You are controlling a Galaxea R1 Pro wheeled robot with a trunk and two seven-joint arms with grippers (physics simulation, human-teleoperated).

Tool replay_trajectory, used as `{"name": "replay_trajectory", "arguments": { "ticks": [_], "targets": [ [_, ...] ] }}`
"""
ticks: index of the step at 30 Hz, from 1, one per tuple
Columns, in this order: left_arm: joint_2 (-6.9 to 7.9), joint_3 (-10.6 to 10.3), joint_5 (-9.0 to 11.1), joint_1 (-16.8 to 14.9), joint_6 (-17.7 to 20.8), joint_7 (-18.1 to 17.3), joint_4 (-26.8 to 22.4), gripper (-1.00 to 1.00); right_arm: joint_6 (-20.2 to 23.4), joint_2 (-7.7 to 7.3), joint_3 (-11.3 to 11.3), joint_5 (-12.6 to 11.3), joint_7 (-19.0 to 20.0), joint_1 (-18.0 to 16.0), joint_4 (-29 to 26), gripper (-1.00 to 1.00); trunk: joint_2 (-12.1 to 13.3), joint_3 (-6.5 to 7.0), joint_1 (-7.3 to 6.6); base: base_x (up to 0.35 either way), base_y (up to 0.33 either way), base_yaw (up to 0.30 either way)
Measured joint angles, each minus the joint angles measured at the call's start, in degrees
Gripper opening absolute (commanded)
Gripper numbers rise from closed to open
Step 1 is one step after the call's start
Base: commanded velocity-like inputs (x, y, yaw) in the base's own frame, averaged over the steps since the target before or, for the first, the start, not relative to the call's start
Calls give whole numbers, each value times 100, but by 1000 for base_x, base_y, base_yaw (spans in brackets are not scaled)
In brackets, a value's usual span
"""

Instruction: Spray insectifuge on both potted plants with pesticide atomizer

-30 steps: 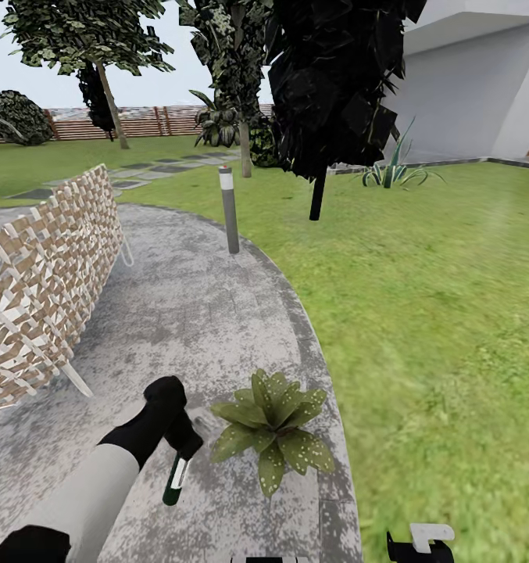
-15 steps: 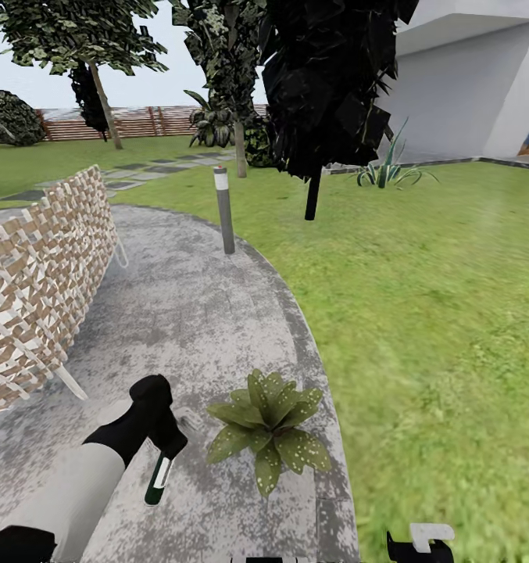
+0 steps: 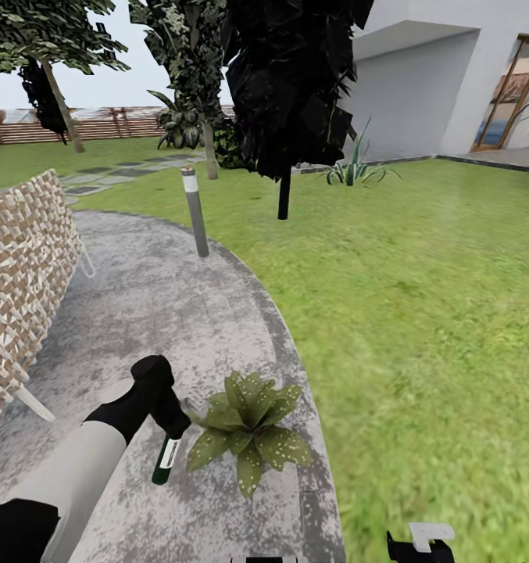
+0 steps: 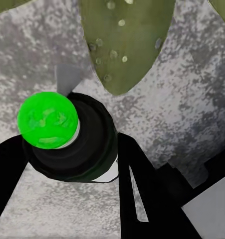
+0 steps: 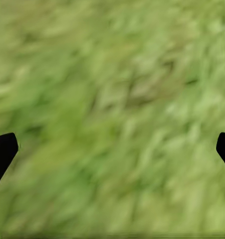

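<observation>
Green lawn (image 3: 420, 313) first, taken in across most of the head view, then the grey mottled patio (image 3: 162, 313) curving along its edge. Noted a woven wicker chair (image 3: 22, 266) at the patio's left side, well apart from the work. Made out one potted plant (image 3: 244, 422) low on the paving near the rim, its broad leaves pale-speckled. Found the left gripper (image 3: 170, 426) just beside that rosette, clamped around the pesticide atomizer (image 3: 166, 461), with the bottle hanging dark-green end down above the stone; in the left wrist view, looked down the bottle's round end (image 4: 67, 139) toward a speckled leaf (image 4: 124, 40). Found the right gripper (image 5: 112, 149) spread wide over blurred grass, carrying nothing. Judged the pickup done and the bottle brought to the first plant. Could not tell whether any spray had landed on the leaves. Reckoned full coverage of this plant, and all of the second, still outstanding.
</observation>
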Motion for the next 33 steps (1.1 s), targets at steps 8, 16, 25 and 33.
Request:
{"name": "replay_trajectory", "arguments": {
  "ticks": [8,16,25,33],
  "targets": [
    [-31,-273,25,-1,8,-8,22,-100,-1,-56,1,0,0,1,5,100,0,0,0,-14,295,-1],
    [-47,-295,41,10,5,-10,79,-100,6,-57,1,0,0,1,-5,100,0,0,-2,199,239,-138],
    [90,-923,22,-200,-123,-1122,56,-100,2,-56,1,0,-1,-1,-3,100,0,0,0,18,12,-57],
    [244,-1765,2,-243,-152,-1215,80,-100,2,-57,2,0,-1,-1,-1,100,0,0,0,0,0,0]
  ]
}}
